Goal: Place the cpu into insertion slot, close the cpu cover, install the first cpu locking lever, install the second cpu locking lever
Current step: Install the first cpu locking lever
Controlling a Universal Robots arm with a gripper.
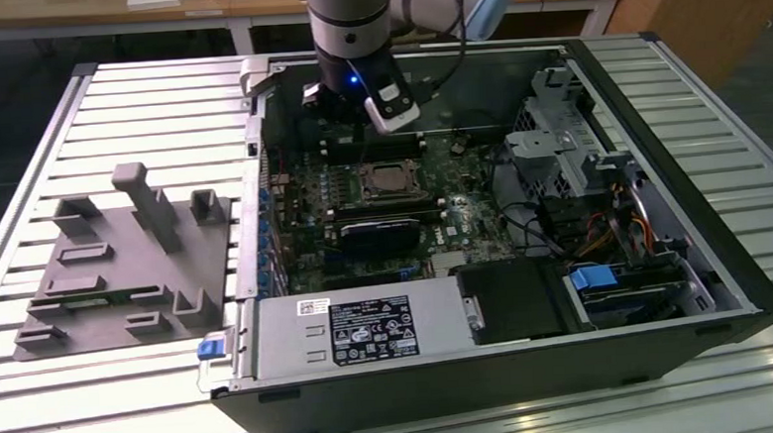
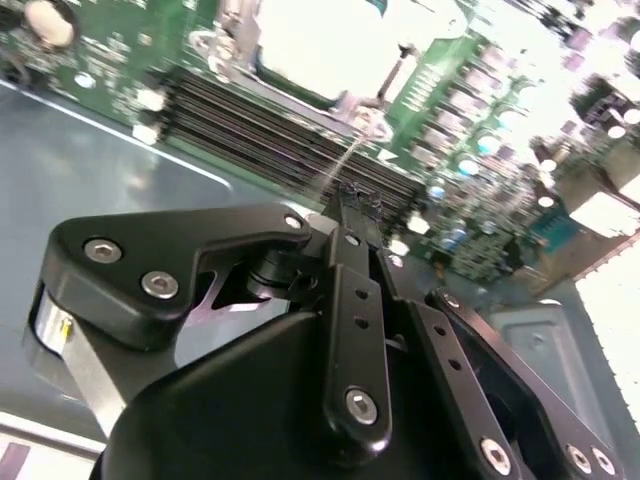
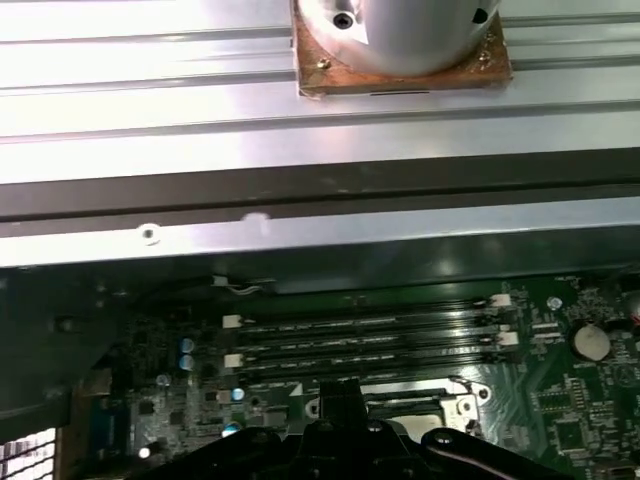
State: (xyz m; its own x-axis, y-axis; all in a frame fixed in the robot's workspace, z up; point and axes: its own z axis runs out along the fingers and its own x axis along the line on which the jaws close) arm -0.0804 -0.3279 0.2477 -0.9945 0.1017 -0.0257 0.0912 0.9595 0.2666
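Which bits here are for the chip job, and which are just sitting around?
For the job: the cpu in the insertion slot; the gripper over the board.
Just lying about: the grey power-supply box; the memory slots; the grey tray beside the case.

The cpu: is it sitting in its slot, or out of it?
In. In the exterior view the cpu lies silver-beige inside the insertion slot, framed by its metal rim.

Cpu — flat in insertion slot.
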